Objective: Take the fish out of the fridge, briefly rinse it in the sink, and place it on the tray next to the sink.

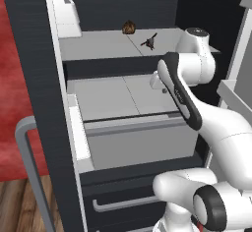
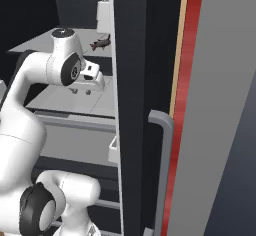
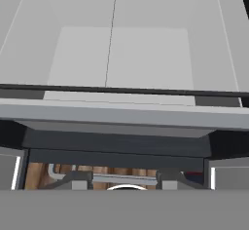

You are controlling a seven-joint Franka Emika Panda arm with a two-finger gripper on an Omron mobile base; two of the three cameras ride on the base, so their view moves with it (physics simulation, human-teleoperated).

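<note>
While the claw [image 2: 81, 91] is hanging in front of the pale grey middle shelf [image 1: 118, 98] of the open fridge [image 1: 39, 78], its two short fingers are pointing down past the front of that shelf, and nothing is sitting between them; they are standing a little apart, though how wide is hard to judge from the small tips showing under the white hand. Seen from the hand camera, the same shelf is lying flat ahead, with a drawer front [image 3: 121, 114] crossing below it.

Up one level, the fish [image 1: 149, 42] is lying on the upper shelf [image 1: 98, 46], higher than the claw and farther back in the cabinet, well apart from the fingers. From the right base camera it is showing just beyond the wrist, dark and slim. Beside it, toward the back of that shelf, a brown round lump [image 1: 129, 27] is sitting apart from the fish. A grey bar handle [image 1: 27, 147] is showing on the door edge.
</note>
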